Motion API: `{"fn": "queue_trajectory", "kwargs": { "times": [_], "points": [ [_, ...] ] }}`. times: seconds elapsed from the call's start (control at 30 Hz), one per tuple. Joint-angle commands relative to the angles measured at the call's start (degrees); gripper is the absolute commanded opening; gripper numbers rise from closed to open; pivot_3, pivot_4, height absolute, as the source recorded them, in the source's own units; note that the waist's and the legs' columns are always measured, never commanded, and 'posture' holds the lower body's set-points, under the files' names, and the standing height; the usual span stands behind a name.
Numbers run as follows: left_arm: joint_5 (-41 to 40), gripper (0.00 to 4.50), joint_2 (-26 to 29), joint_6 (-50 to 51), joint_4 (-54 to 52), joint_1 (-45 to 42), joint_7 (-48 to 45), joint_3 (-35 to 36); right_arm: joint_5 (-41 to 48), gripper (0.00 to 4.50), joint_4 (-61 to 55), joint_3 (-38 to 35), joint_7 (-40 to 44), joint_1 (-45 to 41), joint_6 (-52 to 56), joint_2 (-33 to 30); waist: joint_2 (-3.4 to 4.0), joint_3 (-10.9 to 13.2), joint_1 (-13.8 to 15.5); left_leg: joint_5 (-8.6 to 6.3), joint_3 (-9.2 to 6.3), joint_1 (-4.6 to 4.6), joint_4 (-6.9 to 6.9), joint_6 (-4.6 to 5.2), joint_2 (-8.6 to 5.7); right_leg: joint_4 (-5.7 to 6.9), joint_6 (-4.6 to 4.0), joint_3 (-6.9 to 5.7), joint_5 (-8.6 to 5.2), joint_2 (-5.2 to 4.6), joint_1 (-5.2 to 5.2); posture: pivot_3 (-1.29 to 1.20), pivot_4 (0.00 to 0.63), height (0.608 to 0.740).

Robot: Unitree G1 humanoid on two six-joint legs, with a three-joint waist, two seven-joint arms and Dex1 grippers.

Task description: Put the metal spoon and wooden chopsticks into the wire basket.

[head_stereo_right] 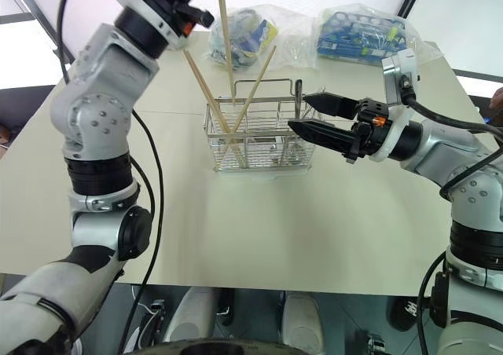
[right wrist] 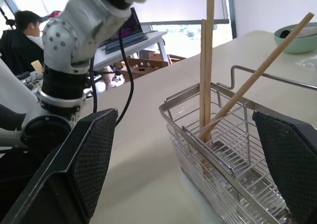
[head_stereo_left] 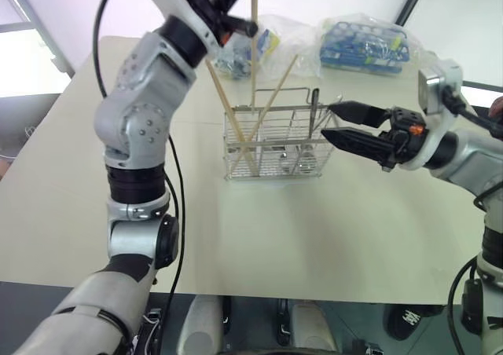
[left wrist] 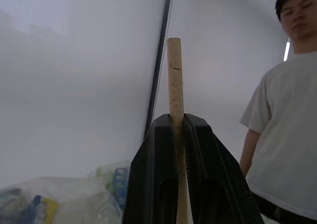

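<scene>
1. Basket: the wire basket point(head_stereo_left: 273, 144), a rectangular cage of bright silver grid with see-through sides and a thin loop handle, stands upright on the matte beige table point(head_stereo_left: 314, 237). We see the metal spoon point(head_stereo_left: 313, 119) upright inside it near its right end, its thin handle rising past the rim.
2. Two wooden chopsticks point(head_stereo_left: 267, 107), slim, straight and pale brown, lean crossed inside the basket, their upper ends well above the rim.
3. A third chopstick point(head_stereo_right: 225, 37) hangs nearly vertical over the basket; the left gripper point(left wrist: 177, 120) has its smooth black jaws pressed together on this stick, whose blunt, grainy end projects beyond the fingertips.
4. The right gripper point(head_stereo_right: 312, 113) lies about level just beside the basket's right end, its two tapered black jaws spread wide with nothing between them; their inner pads point(right wrist: 96, 154) carry a fine cross-hatched texture.
5. Behind the basket, we note crinkled clear plastic bags of blue items point(head_stereo_left: 363, 45).
</scene>
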Motion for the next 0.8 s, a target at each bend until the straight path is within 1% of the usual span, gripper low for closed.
{"fn": "queue_trajectory", "kwargs": {
  "times": [0.03,0.13,0.17,0.2,0.23,0.27,0.33,0.37,0.43,0.47,0.57,0.63,0.67,0.77,0.8],
  "points": [
    [3.0,0.05,-0.7,-2.9,-1.0,1.6,-1.9,-3.1,1.4,4.5,-2.1,-2.7,-0.6,0.3,-0.5,-0.6,0.0,0.0,0.1,0.0,-0.02,0.0,0.0,0.0,0.0,0.0,0.0,0.0,0.0,0.0,0.01,0.0,0.15,0.717],
    [4.5,0.05,-1.1,-4.5,-0.9,3.1,-2.4,-3.7,1.5,4.5,-2.1,-2.9,-0.7,0.4,-0.5,-0.7,0.0,0.0,0.0,-0.03,-0.07,0.0,0.0,0.05,0.0,0.0,0.0,0.01,0.0,-0.02,0.0,0.0,0.15,0.717],
    [4.8,0.4,-1.4,-5.0,-1.2,3.6,-2.5,-3.9,1.4,4.5,-2.1,-3.0,-0.6,0.5,-0.6,-0.7,0.0,0.0,0.0,-0.04,-0.07,0.0,0.0,0.06,0.0,0.0,0.0,0.0,0.0,-0.02,0.0,0.0,0.15,0.717],
    [5.1,0.84,-1.7,-5.4,-1.7,4.4,-2.8,-4.4,1.4,4.5,-2.0,-3.1,-0.7,0.5,-0.6,-0.7,0.0,0.0,0.0,-0.04,-0.09,0.0,0.0,0.06,0.0,0.0,0.0,0.0,0.0,-0.02,0.0,0.0,0.15,0.717],
    [4.5,1.08,-2.5,-5.3,-2.5,5.0,-2.6,-4.3,1.3,4.5,-1.9,-3.2,-0.7,0.5,-0.6,-0.7,0.01,0.0,0.0,-0.04,-0.09,0.0,0.0,0.07,0.01,0.01,0.0,0.01,0.0,-0.01,-0.01,0.0,0.15,0.717],
    [4.2,1.66,-3.1,-5.0,-3.1,5.5,-2.2,-4.1,1.3,4.5,-1.9,-3.2,-0.7,0.5,-0.6,-0.7,0.01,0.0,0.0,-0.04,-0.09,0.01,0.0,0.07,0.01,0.01,0.0,0.0,0.0,-0.01,-0.01,0.0,0.15,0.717],
    [4.0,2.58,-3.8,-4.5,-4.4,6.0,-1.0,-3.5,1.1,4.5,-1.7,-3.0,-0.6,0.4,-0.7,-0.7,0.01,0.0,0.0,-0.04,-0.11,0.0,0.0,0.07,0.02,0.01,0.0,0.0,0.0,-0.01,-0.01,0.0,0.15,0.717],
    [3.9,3.18,-4.0,-4.1,-4.8,6.0,-0.4,-3.1,1.1,4.5,-1.6,-3.0,-0.6,0.3,-0.7,-0.7,0.01,0.0,0.0,-0.04,-0.1,0.0,0.0,0.07,0.02,0.01,0.0,0.01,0.0,-0.02,-0.01,0.0,0.15,0.717],
    [2.4,4.23,-3.9,-2.1,-5.7,5.4,1.4,-1.2,0.5,4.5,-0.9,-2.7,0.0,-0.1,-1.1,-0.9,0.01,0.0,0.0,-0.04,-0.12,-0.01,0.0,0.07,0.02,0.01,0.0,0.01,0.0,-0.02,-0.01,0.0,0.15,0.717],
    [1.4,4.47,-3.5,-0.8,-6.2,5.0,2.3,0.1,0.1,4.5,-0.4,-2.6,0.3,-0.4,-1.2,-1.0,0.01,0.0,0.0,-0.04,-0.12,0.0,0.0,0.07,0.02,0.01,0.0,0.0,0.0,-0.02,-0.01,0.0,0.15,0.717],
    [-1.1,4.47,-1.6,2.4,-7.1,3.7,3.6,2.5,-0.8,4.5,0.5,-2.4,1.1,-0.8,-1.7,-1.2,0.01,0.0,-0.1,-0.04,-0.13,0.0,0.0,0.08,0.02,0.01,0.0,0.0,0.0,-0.02,-0.01,0.0,0.15,0.717],
    [-4.6,4.47,5.7,7.8,-6.8,1.3,0.8,6.1,-3.0,4.5,1.5,-1.7,3.2,-0.7,-3.1,-2.5,0.02,0.0,-0.2,-0.04,-0.13,0.0,0.0,0.08,0.02,0.02,0.0,0.0,0.0,-0.01,-0.01,0.0,0.15,0.717],
    [-6.0,4.47,8.2,9.6,-6.6,0.6,-0.2,7.1,-3.8,4.5,1.9,-1.5,4.0,-0.7,-3.6,-2.9,0.05,0.0,-0.4,-0.04,-0.13,-0.01,0.0,0.07,0.03,0.03,0.0,0.0,0.0,0.02,-0.05,0.0,0.15,0.717],
    [-10.9,4.47,22.7,16.9,-5.0,0.2,-11.0,9.8,-6.4,4.5,4.6,-1.1,7.7,-0.9,-5.2,-5.1,0.06,0.0,-1.4,-0.03,-0.12,-0.02,-0.04,0.05,0.05,0.04,0.0,0.0,0.0,0.07,-0.08,0.0,0.15,0.717],
    [-10.9,4.47,27.6,17.5,-4.6,1.2,-15.2,10.0,-7.9,4.5,5.3,-0.6,9.6,-0.5,-6.3,-6.3,0.07,0.0,-1.6,0.0,-0.11,0.0,-0.05,0.01,0.05,0.03,0.0,0.01,-0.01,0.06,-0.08,0.0,0.15,0.717]
  ]
}}
